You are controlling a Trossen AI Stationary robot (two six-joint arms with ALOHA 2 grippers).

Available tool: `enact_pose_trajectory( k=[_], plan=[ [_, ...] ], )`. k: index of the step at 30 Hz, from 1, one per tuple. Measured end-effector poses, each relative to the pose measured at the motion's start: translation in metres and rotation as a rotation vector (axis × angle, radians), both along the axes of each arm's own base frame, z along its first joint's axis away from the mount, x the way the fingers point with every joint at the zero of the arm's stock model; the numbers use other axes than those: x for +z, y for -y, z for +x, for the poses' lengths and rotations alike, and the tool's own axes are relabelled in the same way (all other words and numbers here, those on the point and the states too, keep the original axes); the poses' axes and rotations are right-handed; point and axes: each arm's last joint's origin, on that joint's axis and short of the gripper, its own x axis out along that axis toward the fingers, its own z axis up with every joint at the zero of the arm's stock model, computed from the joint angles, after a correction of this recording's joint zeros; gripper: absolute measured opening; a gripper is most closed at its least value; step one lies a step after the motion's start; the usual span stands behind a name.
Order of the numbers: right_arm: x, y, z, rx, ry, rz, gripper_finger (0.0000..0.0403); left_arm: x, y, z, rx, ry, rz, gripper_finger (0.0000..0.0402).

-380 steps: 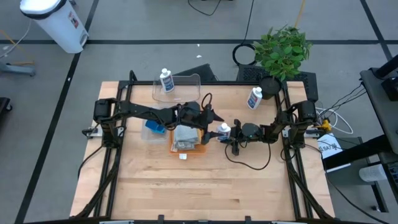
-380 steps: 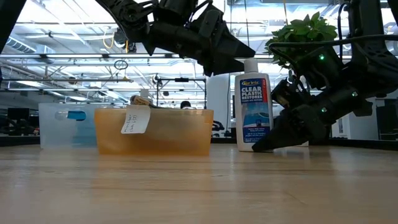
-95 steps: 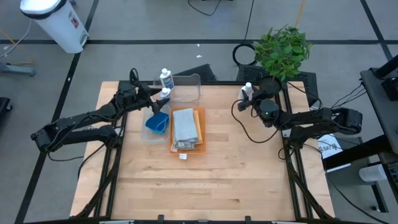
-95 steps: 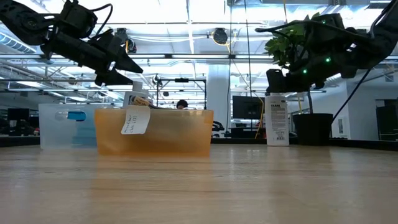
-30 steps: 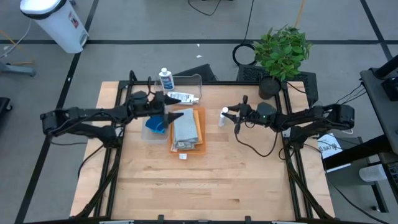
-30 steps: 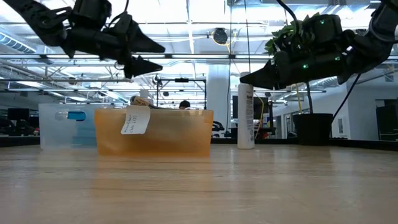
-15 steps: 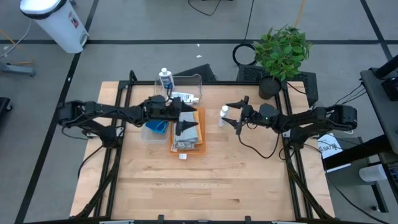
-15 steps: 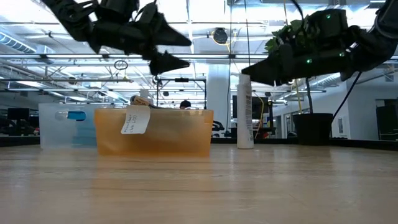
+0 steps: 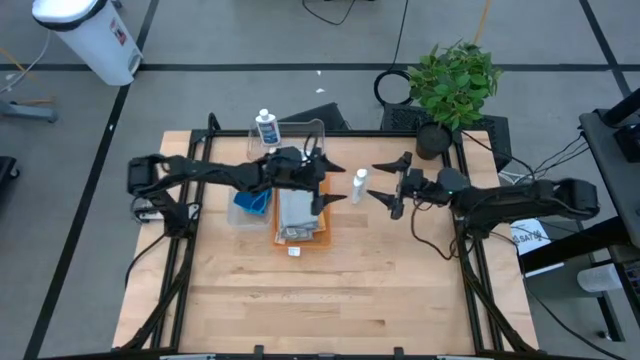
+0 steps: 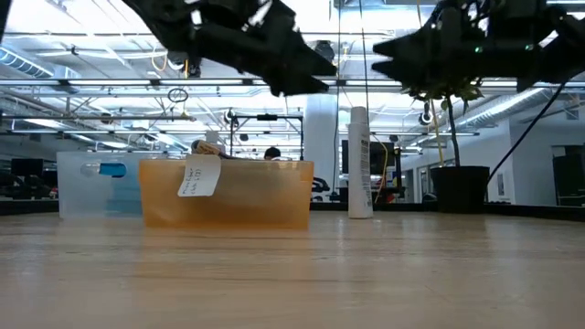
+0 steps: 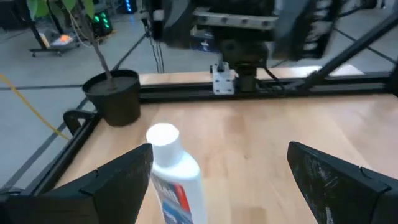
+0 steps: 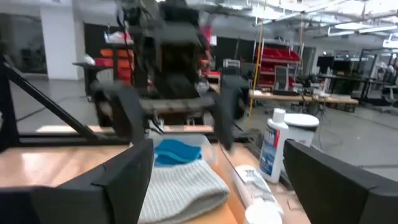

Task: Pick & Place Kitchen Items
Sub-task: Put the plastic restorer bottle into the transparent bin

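**Ana:** Bottles first. Where is the one that matters?

**Ben:** One small white bottle [image 9: 359, 186] stands upright on the bare wood, between the two grippers and just beside the orange plastic tub [image 9: 320, 212]. The left gripper [image 9: 328, 182] is spread wide, its fingers on either side of the bottle's line but not touching it. The right gripper [image 9: 387, 181] is also wide open, a little off on the other side, holding nothing.

**Ana:** And the others?

**Ben:** A second bottle [image 9: 266, 129] stands at the far rim of the clear plastic tub [image 9: 300, 128]. The grey folded cloth [image 9: 295, 208] lies in the orange tub, with a blue sponge [image 9: 251, 203] beside them.

**Ana:** How will that middle bottle handle?

**Ben:** I judge it light, stiff plastic, smooth and a bit slippery, tall for its base, so a nudge could topple it. Best taken across the body below the cap, around the label, squarely from both sides.

**Ana:** Risk?

**Ben:** One finger arriving first and tipping it.
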Motion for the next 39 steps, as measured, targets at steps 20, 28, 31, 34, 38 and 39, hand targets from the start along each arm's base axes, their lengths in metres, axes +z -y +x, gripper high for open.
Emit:
enact_pose_trajectory(
  k=[20, 28, 31, 34, 38, 39],
  plan=[
    [0.005, -0.008, -0.01, 0.024, -0.036, -0.044, 0.0322, -0.025, -0.032, 0.055, 0.15, 0.001, -0.063, 0.0374],
    [0.006, -0.008, -0.01, 0.023, -0.035, -0.044, 0.0322, -0.037, -0.031, 0.059, 0.107, -0.035, -0.071, 0.0374],
    [0.006, -0.008, -0.01, 0.022, -0.033, -0.044, 0.0322, -0.042, -0.032, 0.061, 0.111, -0.026, -0.078, 0.0374],
    [0.006, -0.008, -0.01, 0.022, -0.035, -0.043, 0.0322, -0.042, -0.032, 0.061, 0.119, -0.026, -0.111, 0.0374],
    [0.006, -0.008, -0.01, 0.022, -0.035, -0.043, 0.0322, -0.039, -0.032, 0.061, 0.121, 0.0, -0.118, 0.0374],
    [0.006, -0.008, -0.01, 0.022, -0.036, -0.043, 0.0322, -0.038, -0.032, 0.061, 0.12, 0.008, -0.116, 0.0374]
  ],
)
